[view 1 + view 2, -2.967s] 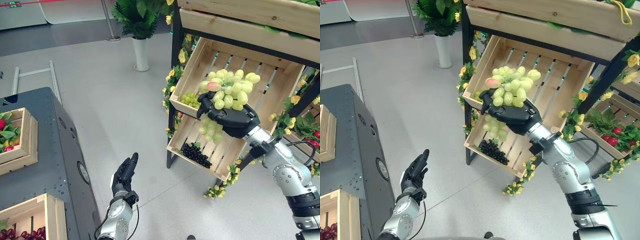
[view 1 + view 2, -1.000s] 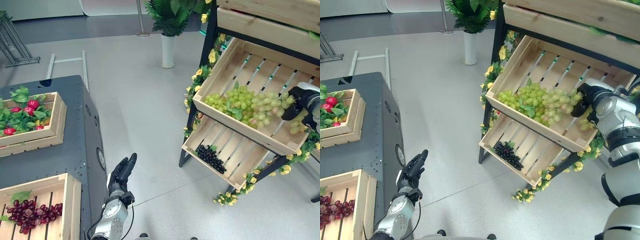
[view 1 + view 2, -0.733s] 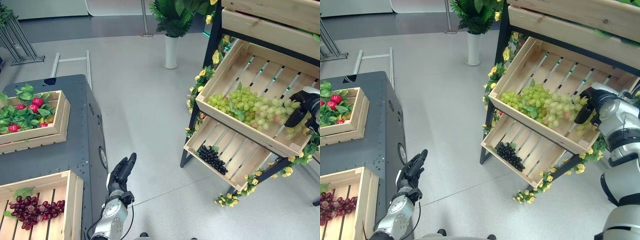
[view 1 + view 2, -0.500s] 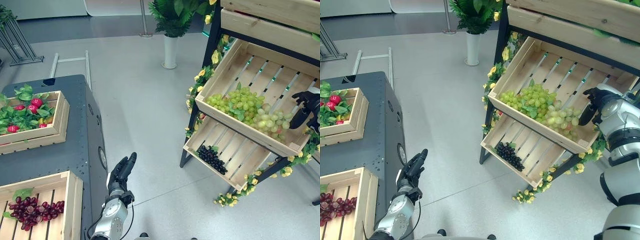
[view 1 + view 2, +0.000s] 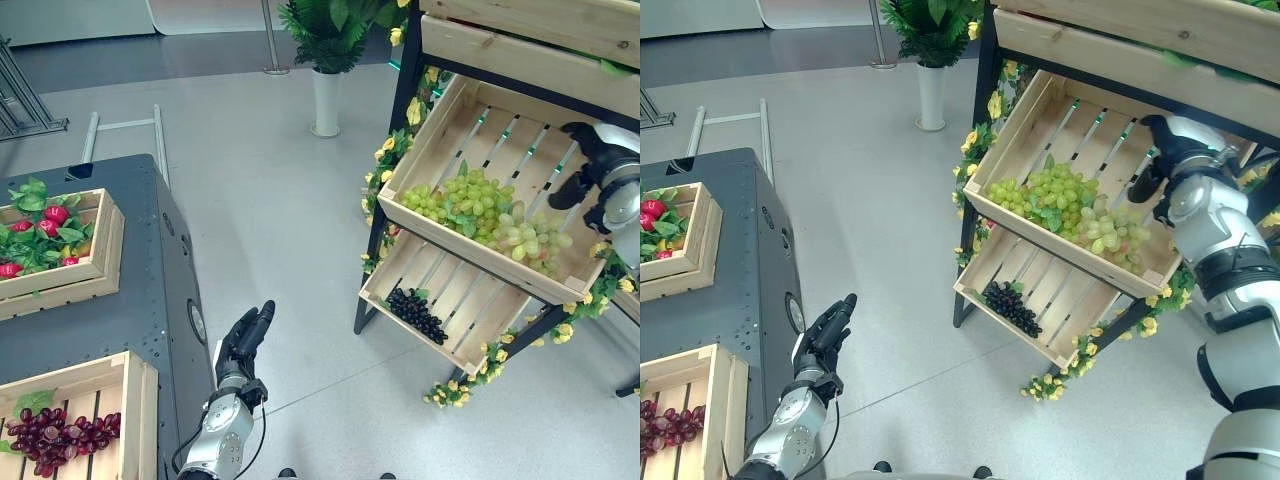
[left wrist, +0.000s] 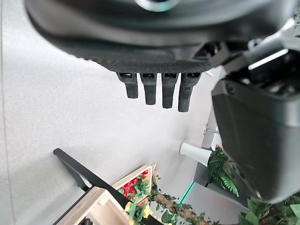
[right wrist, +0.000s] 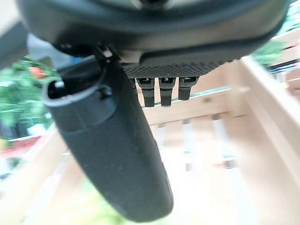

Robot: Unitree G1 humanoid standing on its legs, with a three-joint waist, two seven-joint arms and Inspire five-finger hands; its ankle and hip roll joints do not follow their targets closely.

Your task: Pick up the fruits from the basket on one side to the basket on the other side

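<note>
A pile of green grapes (image 5: 487, 214) lies in the upper slanted wooden crate (image 5: 470, 110) of the display stand at the right. A bunch of black grapes (image 5: 416, 313) rests in the crate (image 5: 470, 330) below. My right hand (image 5: 578, 171) hovers open above the upper crate's right side, clear of the grapes, and its straight fingers (image 7: 161, 90) hold nothing. My left hand (image 5: 245, 340) hangs open low in front, beside the grey cart (image 5: 130, 300), fingers (image 6: 154, 89) straight. On the cart, one crate (image 5: 95, 240) holds red fruit with leaves and a nearer crate (image 5: 135, 400) holds dark red grapes (image 5: 45, 448).
A potted green plant in a white vase (image 5: 325, 100) stands on the floor behind the stand. Yellow flower garlands (image 5: 385, 160) trim the stand's frame. Another wooden crate (image 5: 520, 30) sits higher on the stand. Grey floor lies between cart and stand.
My right hand let go of the green grape bunch, which now lies in the upper crate, and the open hand has moved away. The camera has also turned.
</note>
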